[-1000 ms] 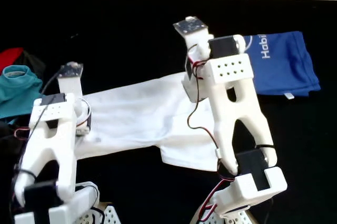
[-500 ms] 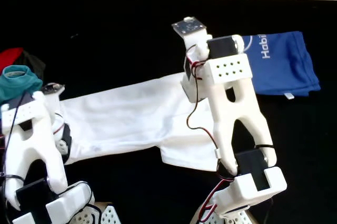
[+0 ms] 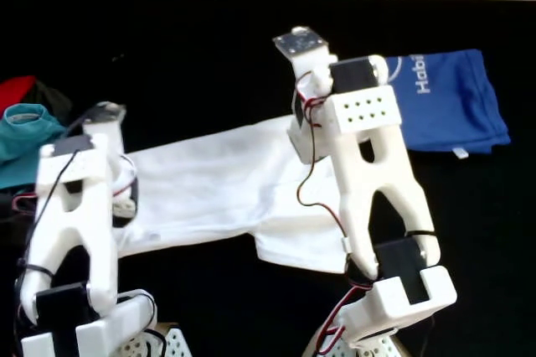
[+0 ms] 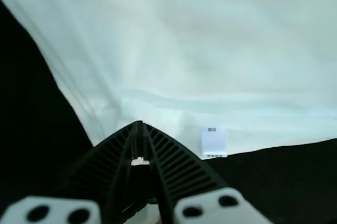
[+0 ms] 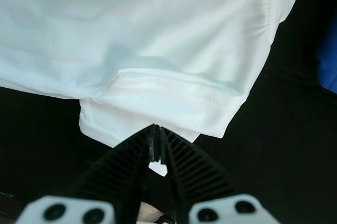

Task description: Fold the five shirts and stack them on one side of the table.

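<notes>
Seen from above, a blue shirt (image 3: 448, 101) lies folded at upper right, the white shirt (image 3: 218, 185) is stretched mid-tabletop (image 3: 209, 47), and a teal shirt (image 3: 29, 135) and a red shirt (image 3: 17, 89) sit bunched at left, while in the left wrist view the left gripper (image 4: 138, 129) has its fingers shut on nothing, just over the white shirt's hem, and in the right wrist view the right gripper (image 5: 154, 140) looks to be shut on nothing above its near edge likewise.

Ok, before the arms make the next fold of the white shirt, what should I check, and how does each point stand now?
1. Is the left tool shut on the white shirt? Not ok, no fabric is caught at its tip.
2. Is the right tool shut on the same shirt's edge? Not ok, it is empty too.
3. Does the shirt lie flat between them? Not ok, a lower layer juts out by the right arm.
4. Is the blue shirt folded and apart from the white one? Ok.
5. Is the teal shirt clear of the left arm? Cannot tell.
</notes>
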Tool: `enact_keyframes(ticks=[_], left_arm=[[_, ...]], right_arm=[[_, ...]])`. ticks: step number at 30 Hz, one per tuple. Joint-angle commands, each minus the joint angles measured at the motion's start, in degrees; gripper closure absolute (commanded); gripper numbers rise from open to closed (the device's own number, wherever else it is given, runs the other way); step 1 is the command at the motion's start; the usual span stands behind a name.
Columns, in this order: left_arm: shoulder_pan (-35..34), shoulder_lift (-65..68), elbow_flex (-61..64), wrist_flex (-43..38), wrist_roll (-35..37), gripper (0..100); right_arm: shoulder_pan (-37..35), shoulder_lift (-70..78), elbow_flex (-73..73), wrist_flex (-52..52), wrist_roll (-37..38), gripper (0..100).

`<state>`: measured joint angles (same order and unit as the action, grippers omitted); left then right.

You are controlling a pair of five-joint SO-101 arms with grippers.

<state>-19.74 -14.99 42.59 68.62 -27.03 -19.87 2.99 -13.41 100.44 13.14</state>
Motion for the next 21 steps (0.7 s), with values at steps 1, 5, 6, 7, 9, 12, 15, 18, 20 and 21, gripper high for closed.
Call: enact_keyframes(ticks=[1,5,6,7,9,12,15,18,20,21], left_arm=[[0.75,-0.4,2.51,0.18,0.18,99],[-1.63,0.04,6.02,1.14,-3.34,99],[-2.24,-0.4,7.16,1.32,-4.31,99],[-2.95,-0.4,7.87,2.2,-5.1,99],[-4.62,-0.4,8.04,6.07,-6.77,99],[-6.02,-0.48,6.99,12.22,-9.49,99],[-6.64,-0.48,2.95,17.23,-10.29,99],[-6.64,-0.48,-3.82,20.92,-9.93,99],[-6.64,-0.48,-8.31,21.1,-8.7,99],[-6.64,-0.48,-9.8,19.96,-7.47,99]], right_arm=[[-0.4,-3.03,0.13,0.4,-0.53,98.4],[-0.4,-3.03,0.13,0.4,-0.53,98.4],[-0.4,-3.03,0.13,0.4,-0.53,98.4],[-0.4,-3.03,0.13,0.4,-0.53,98.4],[-0.4,-3.03,0.13,0.4,-0.44,98.4],[-0.4,-3.03,0.13,0.4,-0.35,98.4],[-0.4,-3.03,0.13,0.4,-0.26,98.4],[-0.4,-3.03,0.13,0.4,-0.26,98.4],[-0.4,-3.03,0.13,0.4,-0.26,98.4],[-0.4,-3.03,0.13,0.4,-0.26,98.4]])
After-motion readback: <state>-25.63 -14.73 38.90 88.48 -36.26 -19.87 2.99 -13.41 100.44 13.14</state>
